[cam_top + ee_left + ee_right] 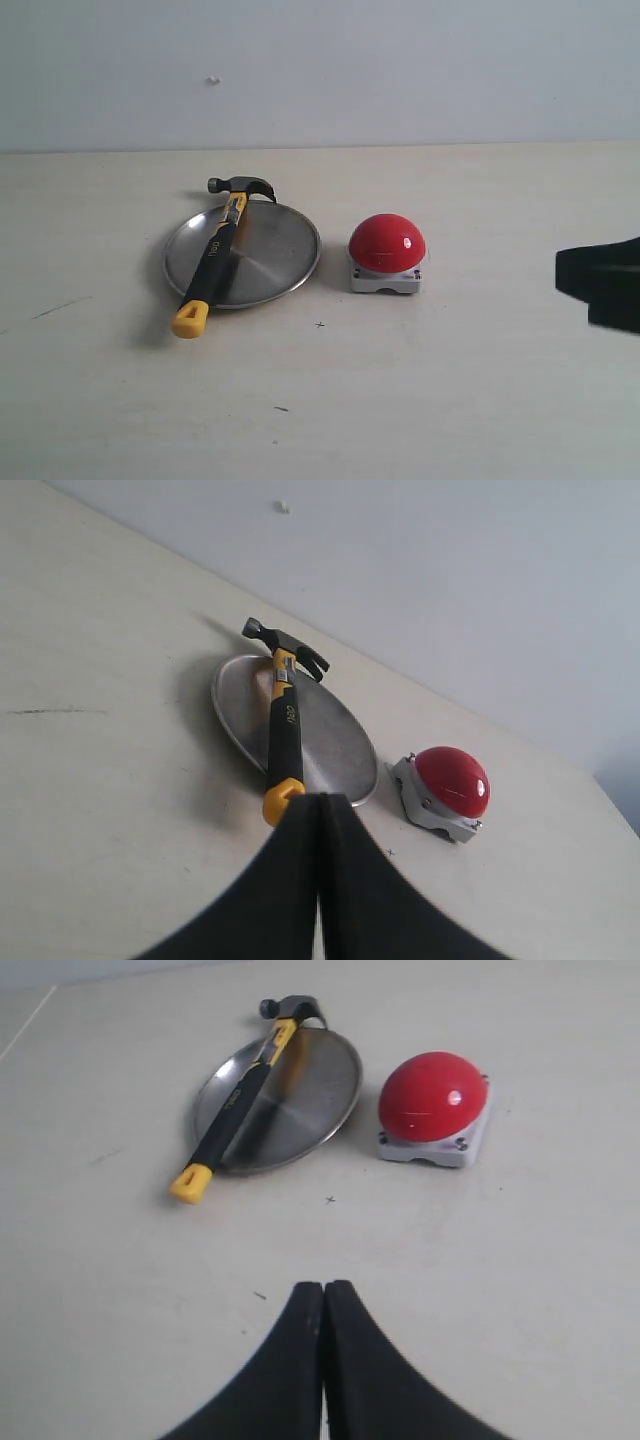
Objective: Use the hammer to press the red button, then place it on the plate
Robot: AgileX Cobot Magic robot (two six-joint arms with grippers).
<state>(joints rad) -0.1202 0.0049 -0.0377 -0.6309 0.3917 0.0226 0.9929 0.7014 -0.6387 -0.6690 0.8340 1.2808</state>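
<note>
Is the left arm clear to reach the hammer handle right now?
Probably yes. The hammer lies across the plate with its yellow end past the rim, pointing toward the left gripper, and nothing lies between them. The jaws are shut and must open first.

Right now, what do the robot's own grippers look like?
Both the left gripper and the right gripper have plain matte black fingers, broad at the base and curving in to narrow tips. No markings, cables or padding show. In the exterior view only a blocky black piece of the right arm shows at the edge.
</note>
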